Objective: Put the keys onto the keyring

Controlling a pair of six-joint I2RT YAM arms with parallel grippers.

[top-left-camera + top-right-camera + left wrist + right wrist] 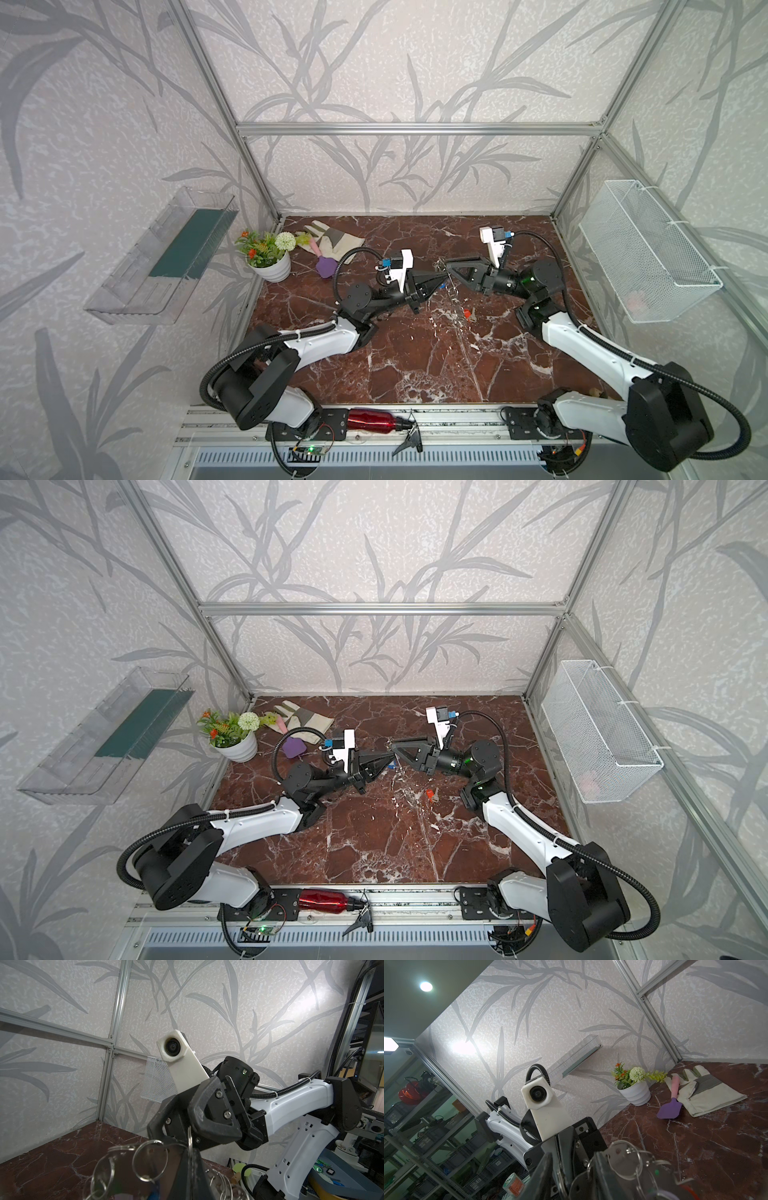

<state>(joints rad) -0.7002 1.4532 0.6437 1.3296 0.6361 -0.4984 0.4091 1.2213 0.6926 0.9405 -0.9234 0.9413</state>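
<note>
Left wrist view shows the keyring (158,1159) held aloft, the left gripper (438,280) with its jaws together on the plate. The right gripper (449,267) noses among the rings; whether it pinches anything I cannot tell. In both top views a red-orange key (468,313) lies on the table (415,365) below.

Red-orange key (468,314): one. Blue-tagged key (444,286): one. Keyring (455,293): one; split rings (145,1178) too many to count. One each: glove (334,243), purple spatula (325,266), flowerpot (272,270), red bottle (372,419), wire basket (648,253), clear wall shelf (166,253).
</note>
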